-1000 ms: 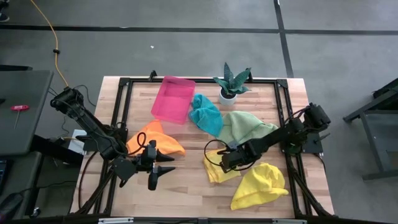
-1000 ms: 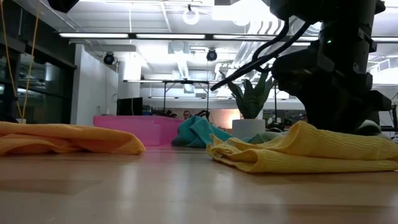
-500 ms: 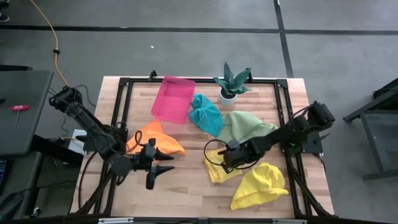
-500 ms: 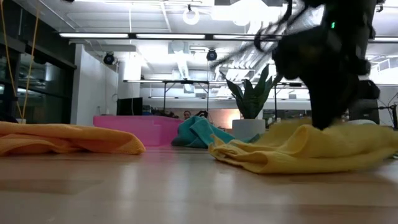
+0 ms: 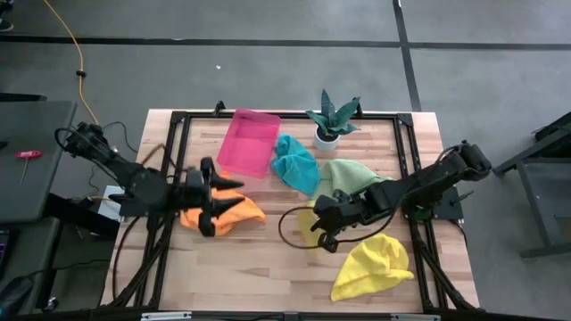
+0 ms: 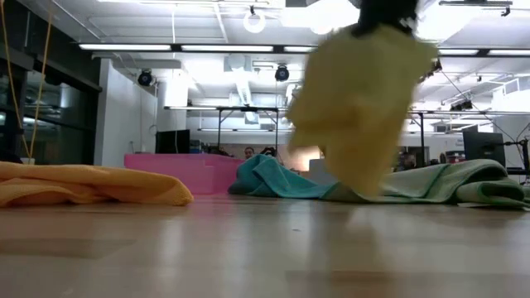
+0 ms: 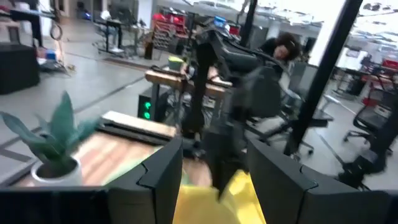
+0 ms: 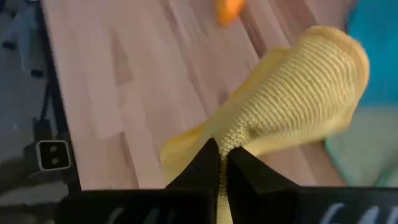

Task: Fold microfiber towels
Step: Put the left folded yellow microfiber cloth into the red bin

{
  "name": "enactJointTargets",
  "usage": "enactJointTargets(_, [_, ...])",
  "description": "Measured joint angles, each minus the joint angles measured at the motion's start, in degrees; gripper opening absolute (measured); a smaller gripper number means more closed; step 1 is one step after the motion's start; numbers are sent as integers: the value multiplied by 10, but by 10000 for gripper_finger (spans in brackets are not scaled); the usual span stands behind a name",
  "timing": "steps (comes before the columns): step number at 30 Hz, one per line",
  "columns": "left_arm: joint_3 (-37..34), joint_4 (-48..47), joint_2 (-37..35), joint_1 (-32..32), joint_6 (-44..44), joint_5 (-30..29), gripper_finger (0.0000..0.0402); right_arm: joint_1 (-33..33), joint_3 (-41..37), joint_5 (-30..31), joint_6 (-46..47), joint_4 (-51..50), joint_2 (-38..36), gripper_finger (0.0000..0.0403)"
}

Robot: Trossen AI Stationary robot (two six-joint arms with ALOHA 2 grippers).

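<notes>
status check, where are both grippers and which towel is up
Right gripper shut on yellow towel, lifted clear of table. Left gripper open, over orange towel, holding nothing. Second yellow towel untouched near front; nothing blocking.

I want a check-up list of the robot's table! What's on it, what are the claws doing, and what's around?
Surface: wooden table in a black frame.
Job's things: orange towel, teal towel, light green towel and yellow towel lie crumpled; a second yellow towel hangs lifted off the table.
Clutter: pink tray; potted plant.
Grippers: right gripper shut on the second yellow towel; left gripper open above the orange towel.
Cables: black loop under the right arm; yellow cord on the floor.
Surroundings: grey floor, office room behind.
</notes>
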Motion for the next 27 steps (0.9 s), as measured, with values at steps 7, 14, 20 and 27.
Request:
enactJointTargets(7, [63,-119,28,93,-26,140,205,5,98,2,-122,-44,40,0])
enactJointTargets(14, [101,-155,103,194,-40,335,261,15,143,0,-175,-61,77,0])
enactJointTargets(20, [114,-142,186,247,-40,490,296,19,160,-4,-198,-59,97,0])
enactJointTargets(27, [114,-76,268,256,-25,575,307,19,168,-4,-213,-32,100,0])
